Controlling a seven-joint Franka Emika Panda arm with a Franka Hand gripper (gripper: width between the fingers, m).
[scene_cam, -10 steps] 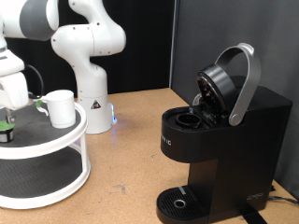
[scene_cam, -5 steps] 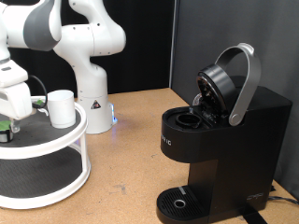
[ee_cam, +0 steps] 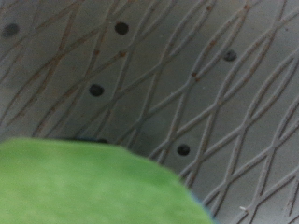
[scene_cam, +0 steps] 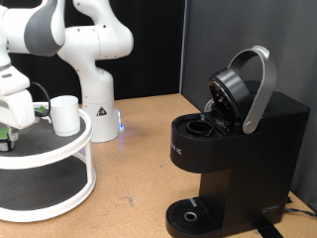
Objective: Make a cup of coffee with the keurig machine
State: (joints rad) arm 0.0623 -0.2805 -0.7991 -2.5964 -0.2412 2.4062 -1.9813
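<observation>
tool (scene_cam: 8, 130) at green pod (ee_cam: 89, 187), shelf left

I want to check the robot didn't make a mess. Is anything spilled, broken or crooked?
Nothing looks spilled or broken. The keurig machine has its lid up, on purpose it seems. The cup stands upright on the round white stand. The gripper is low over the stand beside a green-topped pod.

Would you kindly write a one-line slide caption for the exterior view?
Gripper low over the green-topped pod on the white tiered stand, beside the cup; keurig machine waits, lid raised.
</observation>
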